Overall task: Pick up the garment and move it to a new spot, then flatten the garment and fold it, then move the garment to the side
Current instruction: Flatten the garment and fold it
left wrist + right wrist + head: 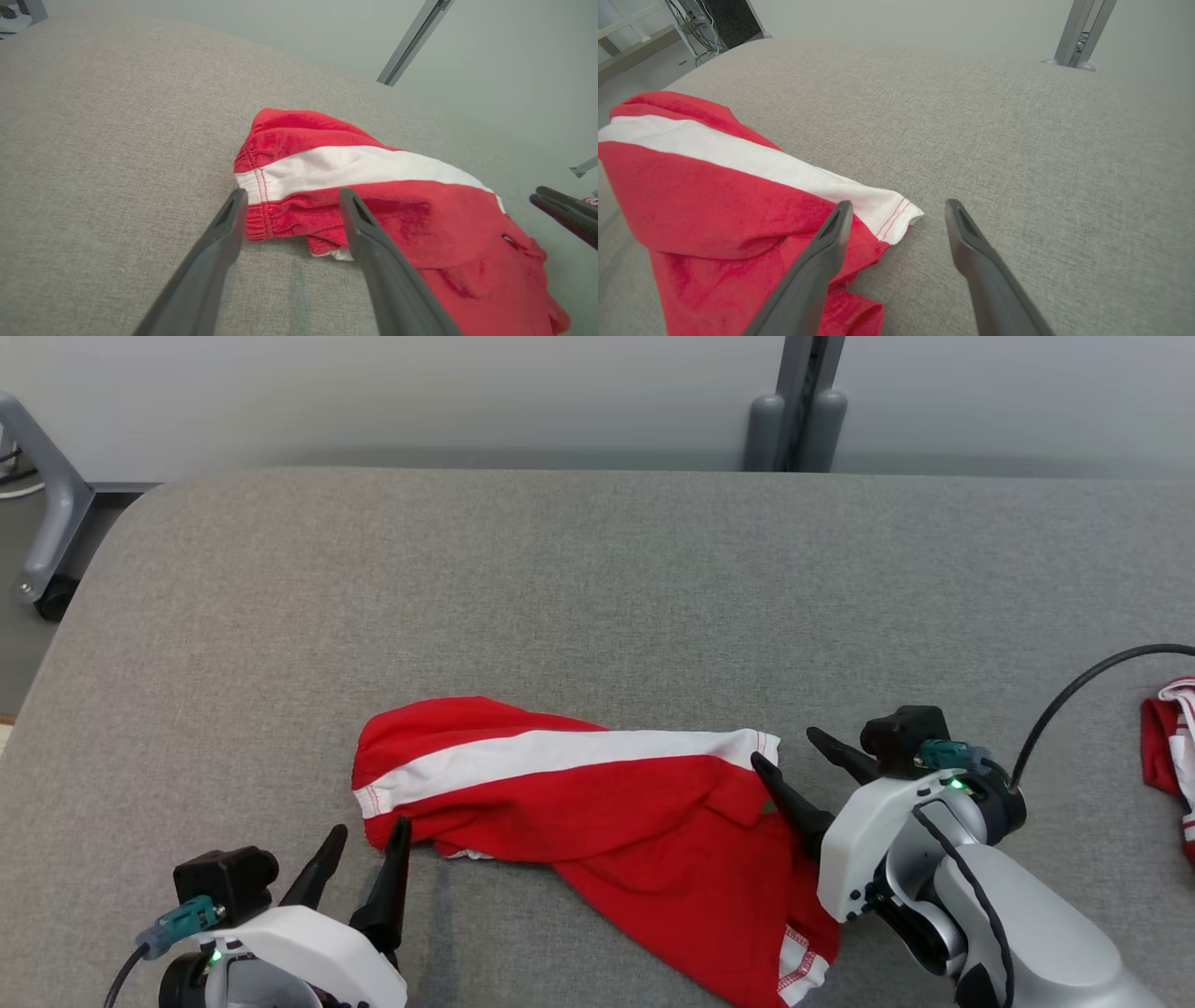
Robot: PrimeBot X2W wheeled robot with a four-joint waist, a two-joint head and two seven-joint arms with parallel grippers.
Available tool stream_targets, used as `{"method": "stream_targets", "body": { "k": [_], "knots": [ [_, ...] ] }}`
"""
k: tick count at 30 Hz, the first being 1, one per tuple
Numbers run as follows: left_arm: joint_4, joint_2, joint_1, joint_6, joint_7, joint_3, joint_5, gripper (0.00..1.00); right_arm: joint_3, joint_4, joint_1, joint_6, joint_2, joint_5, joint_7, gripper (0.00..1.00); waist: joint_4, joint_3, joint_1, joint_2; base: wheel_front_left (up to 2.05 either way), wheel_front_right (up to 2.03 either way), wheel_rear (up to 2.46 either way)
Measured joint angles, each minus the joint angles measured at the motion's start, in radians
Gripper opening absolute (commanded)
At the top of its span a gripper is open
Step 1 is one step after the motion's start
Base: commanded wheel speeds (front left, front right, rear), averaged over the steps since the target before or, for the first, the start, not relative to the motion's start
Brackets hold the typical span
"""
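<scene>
Both pincers are spread and empty: my left pincer [371, 826] at seven o'clock by the waistband [369, 793] of the red shorts [597, 803], my right pincer [784, 747] at four o'clock by their striped hem [761, 744]. They lie crumpled at six o'clock on the grey worktop [560, 569]. Pinching one layer only could bunch them, I judge. Count: two pincers, one shorts, one other red-and-white cloth [1174, 747] at three o'clock.

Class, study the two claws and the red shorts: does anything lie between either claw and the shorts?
Nothing visible does. The left claw, open, points at the waistband end of the shorts. The right claw, open, sits at their white-striped hem corner. Around them is bare grey surface.
</scene>
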Motion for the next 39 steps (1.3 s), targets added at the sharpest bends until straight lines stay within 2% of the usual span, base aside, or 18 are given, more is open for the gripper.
{"method": "stream_targets", "body": {
  "k": [4, 13, 26, 34, 35, 36, 37, 39],
  "knots": [
    [-0.012, -0.002, 0.001, -0.005, 0.034, -0.012, -0.022, 1.00, 0.066, 0.029, -0.034, 0.000, -0.012, 0.050, -0.009, 1.00, 0.014, 0.032, 0.0000, 0.0000, 0.00, 0.00, 0.00],
    [0.039, -0.010, -0.060, -0.006, 0.034, 0.007, -0.084, 1.00, 0.160, 0.089, -0.099, 0.000, -0.030, 0.121, -0.058, 1.00, 0.020, 0.080, 0.0000, 0.0000, 0.00, 0.00, 0.00],
    [0.156, -0.013, -0.138, -0.015, 0.036, 0.011, -0.125, 1.00, 0.248, 0.149, -0.180, 0.000, -0.028, 0.173, -0.114, 1.00, 0.011, 0.115, 0.0000, 0.0000, 0.00, 0.00, 0.00],
    [0.189, -0.016, -0.174, -0.036, 0.012, 0.005, -0.142, 1.00, 0.296, 0.180, -0.219, 0.000, -0.016, 0.203, -0.145, 1.00, 0.018, 0.124, 0.0001, 0.0000, 0.00, 0.00, 0.00],
    [0.192, -0.016, -0.177, -0.039, 0.011, 0.003, -0.142, 0.83, 0.301, 0.183, -0.222, 0.000, -0.015, 0.209, -0.150, 1.00, 0.018, 0.124, -0.0001, 0.0000, 0.00, 0.00, 0.00],
    [0.194, -0.016, -0.181, -0.040, 0.007, 0.002, -0.142, 0.75, 0.306, 0.188, -0.223, 0.000, -0.014, 0.213, -0.152, 1.00, 0.019, 0.124, 0.0000, 0.0000, 0.00, 0.00, 0.00],
    [0.195, -0.016, -0.183, -0.041, 0.006, 0.001, -0.142, 0.71, 0.311, 0.192, -0.225, 0.000, -0.013, 0.217, -0.157, 1.00, 0.020, 0.124, 0.0000, 0.0000, 0.00, 0.00, 0.00],
    [0.196, -0.016, -0.185, -0.048, 0.000, 0.000, -0.143, 0.75, 0.323, 0.199, -0.231, 0.000, -0.014, 0.226, -0.164, 1.00, 0.021, 0.124, 0.0000, -0.0001, 0.00, 0.00, 0.00]
  ]
}}
